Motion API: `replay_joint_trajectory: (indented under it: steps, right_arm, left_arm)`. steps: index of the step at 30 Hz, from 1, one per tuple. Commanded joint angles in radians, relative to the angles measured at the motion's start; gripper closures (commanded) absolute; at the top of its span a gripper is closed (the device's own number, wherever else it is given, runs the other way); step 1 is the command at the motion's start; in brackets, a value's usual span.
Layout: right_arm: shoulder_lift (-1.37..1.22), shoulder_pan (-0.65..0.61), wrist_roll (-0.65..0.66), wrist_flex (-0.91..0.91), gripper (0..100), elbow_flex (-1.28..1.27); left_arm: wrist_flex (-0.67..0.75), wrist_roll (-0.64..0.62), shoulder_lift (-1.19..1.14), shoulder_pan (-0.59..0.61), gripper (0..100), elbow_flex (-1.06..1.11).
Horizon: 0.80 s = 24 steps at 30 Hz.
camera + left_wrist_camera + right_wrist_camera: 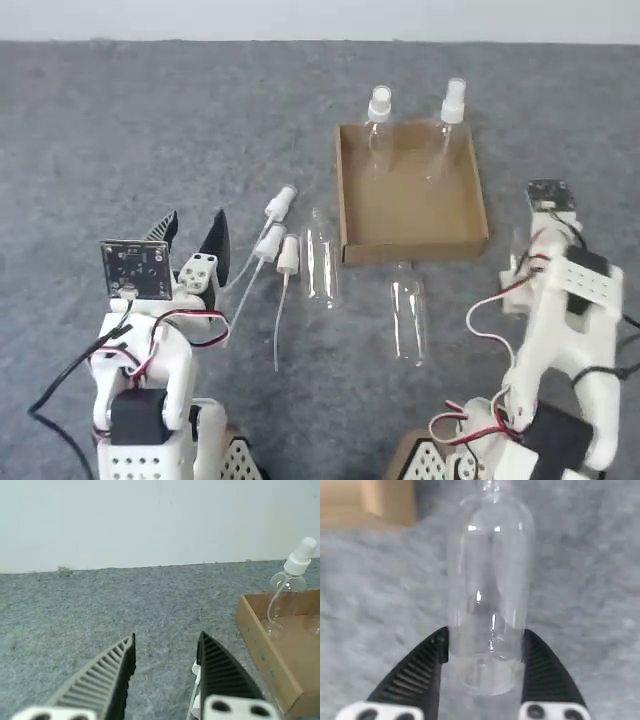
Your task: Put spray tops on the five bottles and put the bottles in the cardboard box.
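The right wrist view shows what the high view almost hides. The right gripper (485, 632) grasps a clear bottle (490, 570) low on its body, with one finger pressed on each side. The neck of this bottle is open and carries no spray top. A corner of the cardboard box (370, 500) lies just beyond it. In the high view this arm stands just to the right of the box, and the arm covers most of the held bottle.

In the left wrist view the left gripper (165, 665) has its fingers spread wide with nothing between them, above the grey felt table (100, 610). The high view places this gripper at the near left, close to three loose spray tops (268, 243) that lie together with their thin tubes pointing toward the arms.

The box holds two bottles with spray tops on, upright against its far wall: the left capped bottle (380, 125) and the right capped bottle (447, 125). Two more bottles lie on the felt without tops. The left bare bottle (320, 258) is just beside the box's near left corner. The middle bare bottle (408, 315) is just in front of the near wall, with its neck toward the box.
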<state>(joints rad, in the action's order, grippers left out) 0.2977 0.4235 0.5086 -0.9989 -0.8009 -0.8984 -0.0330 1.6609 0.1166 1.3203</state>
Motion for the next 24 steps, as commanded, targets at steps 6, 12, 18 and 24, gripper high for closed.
replay_joint_trajectory:
  steps: [6, 12, 18, 24]
  right_arm:
    - [0.058, 0.186, 0.367, -0.012, 90.6, 0.006]
    - [0.047, 0.216, 0.413, -0.012, 90.3, 0.002]
    - [0.047, 0.216, 0.413, -0.012, 90.3, 0.000]
    - [0.047, 0.213, 0.414, -0.008, 90.3, -0.026]
  left_arm:
    - [-0.123, 0.166, -0.542, -0.006, 82, -0.328]
    - [-0.121, 0.265, -0.914, -0.023, 82, -0.519]
    - [-0.066, 0.275, -1.254, -0.121, 82, -0.677]
    - [0.063, 0.244, -1.516, -0.167, 80, -0.828]
